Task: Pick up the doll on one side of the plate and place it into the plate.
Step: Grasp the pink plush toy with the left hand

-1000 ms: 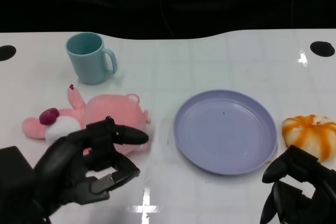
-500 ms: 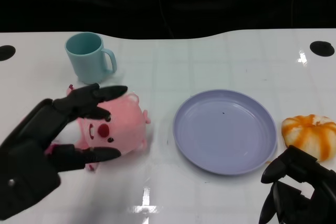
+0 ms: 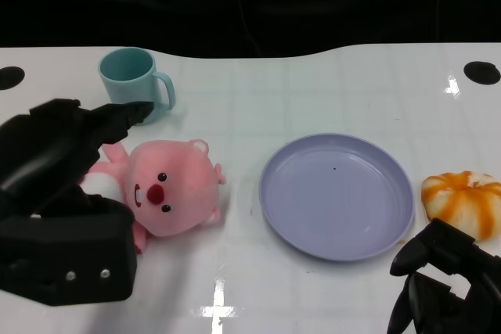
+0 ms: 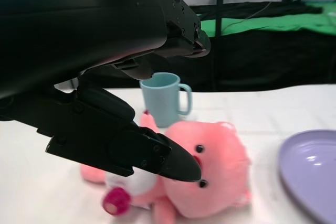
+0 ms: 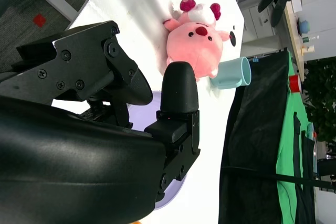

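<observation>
Pink doll point(image 3: 167, 197) lying on the white counter point(image 3: 313, 91) at 9 o'clock from the purple plate point(image 3: 337, 195), with a strip of bare counter between them, nothing on the plate. Left hand point(image 3: 66, 193) parked over the doll's far side, fingers spread apart and not closed on it; upper fingers point(image 3: 117, 115) reaching toward 3 o'clock, a tip overlapping the lower part of the teal mug point(image 3: 133, 84) in the head view. Doll's body mostly hidden under that hand in the head view, only the face, both arms and part of the white belly showing. Left wrist view fills in more: face, white belly patch, magenta foot, one black fingertip point(image 4: 176, 163) crossing in front of the snout, can't tell if touching. Right hand point(image 3: 446, 291) at 5 o'clock from the plate, cut off by the frame, fingers curled in around nothing. Orange-and-white striped thing point(image 3: 463, 201) at 3 o'clock from the plate, just beside its rim, hard to identify. Right wrist view mostly blocked by its own black shell, doll point(image 5: 197, 43) and mug point(image 5: 233, 74) small in the distance. Counter's far edge wavy, black beyond it.
</observation>
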